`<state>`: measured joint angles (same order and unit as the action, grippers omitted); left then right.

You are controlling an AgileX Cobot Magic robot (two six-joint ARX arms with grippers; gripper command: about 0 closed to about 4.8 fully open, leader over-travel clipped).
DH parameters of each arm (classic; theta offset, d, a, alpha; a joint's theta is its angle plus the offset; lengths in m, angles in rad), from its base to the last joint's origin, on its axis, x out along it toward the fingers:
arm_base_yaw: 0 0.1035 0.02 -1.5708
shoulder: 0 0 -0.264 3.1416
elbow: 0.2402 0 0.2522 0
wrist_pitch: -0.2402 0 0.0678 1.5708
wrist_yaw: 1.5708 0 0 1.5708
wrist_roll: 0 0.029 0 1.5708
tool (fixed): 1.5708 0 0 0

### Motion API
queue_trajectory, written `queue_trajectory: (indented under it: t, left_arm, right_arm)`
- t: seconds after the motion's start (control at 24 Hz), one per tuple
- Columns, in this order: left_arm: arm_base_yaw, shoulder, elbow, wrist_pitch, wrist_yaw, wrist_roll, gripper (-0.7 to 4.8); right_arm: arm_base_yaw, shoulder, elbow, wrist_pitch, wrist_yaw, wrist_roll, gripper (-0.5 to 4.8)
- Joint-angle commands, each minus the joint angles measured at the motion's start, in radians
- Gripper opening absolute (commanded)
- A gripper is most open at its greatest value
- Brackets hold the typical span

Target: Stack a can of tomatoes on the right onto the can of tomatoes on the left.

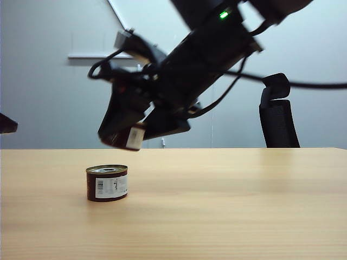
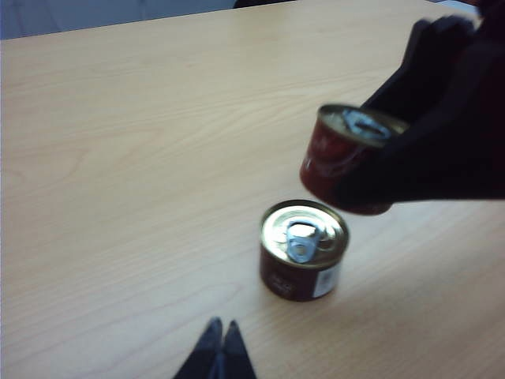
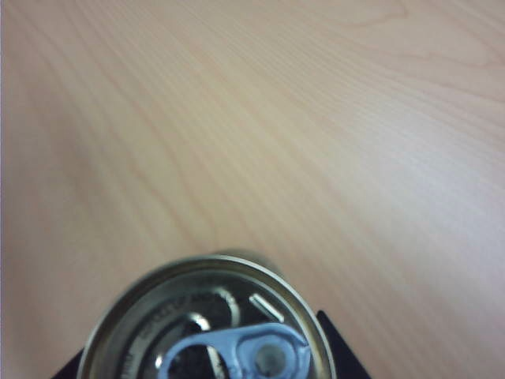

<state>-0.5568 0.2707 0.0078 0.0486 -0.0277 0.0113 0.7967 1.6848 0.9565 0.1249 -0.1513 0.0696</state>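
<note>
One can of tomatoes (image 1: 107, 183) stands upright on the wooden table (image 1: 227, 206), left of centre, its silver pull-tab lid (image 2: 304, 230) facing up. My right gripper (image 1: 126, 135) reaches across from the right and is shut on the second can of tomatoes (image 2: 345, 156). That can hangs tilted in the air, above the standing can and a little to its right. In the right wrist view the held can's lid (image 3: 209, 324) fills the near edge, with a dark finger (image 3: 338, 351) beside it. My left gripper (image 2: 222, 335) hovers above the table short of the standing can, tips together, holding nothing.
A black office chair (image 1: 277, 114) stands behind the table at the right. A dark part of the left arm (image 1: 6, 123) shows at the left edge of the exterior view. A grey wall (image 1: 43, 81) lies behind the table.
</note>
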Motion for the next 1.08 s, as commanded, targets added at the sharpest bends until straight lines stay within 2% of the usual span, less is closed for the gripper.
queue_trajectory:
  t: [0.04, 0.12, 0.33, 0.87, 0.96, 1.0, 1.08]
  left_arm:
    - [0.002, 0.000, 0.001, 0.012, 0.005, 0.007, -0.02]
    - [0.002, 0.000, 0.001, 0.013, 0.005, 0.007, -0.02]
    - [0.002, 0.000, 0.001, 0.013, 0.006, 0.007, -0.02]
    - [0.002, 0.000, 0.001, 0.012, 0.005, 0.007, -0.02]
    - [0.002, 0.000, 0.001, 0.013, 0.005, 0.007, -0.02]
    - [0.002, 0.000, 0.001, 0.013, 0.005, 0.007, -0.02]
    - [0.002, 0.000, 0.001, 0.013, 0.005, 0.007, -0.02]
  right_arm:
    - [0.014, 0.051, 0.089, -0.024, 0.010, -0.003, -0.03]
    - [0.021, 0.066, 0.118, -0.069, 0.027, -0.004, -0.03]
    - [0.026, 0.071, 0.122, -0.068, 0.026, -0.046, -0.03]
    - [0.028, 0.089, 0.122, -0.046, 0.018, -0.047, 0.04]
    - [0.029, 0.089, 0.122, -0.045, 0.018, -0.047, 1.32]
    - [0.029, 0.089, 0.122, -0.045, 0.018, -0.047, 1.76]
    - [0.031, 0.089, 0.122, -0.047, 0.018, -0.047, 1.95]
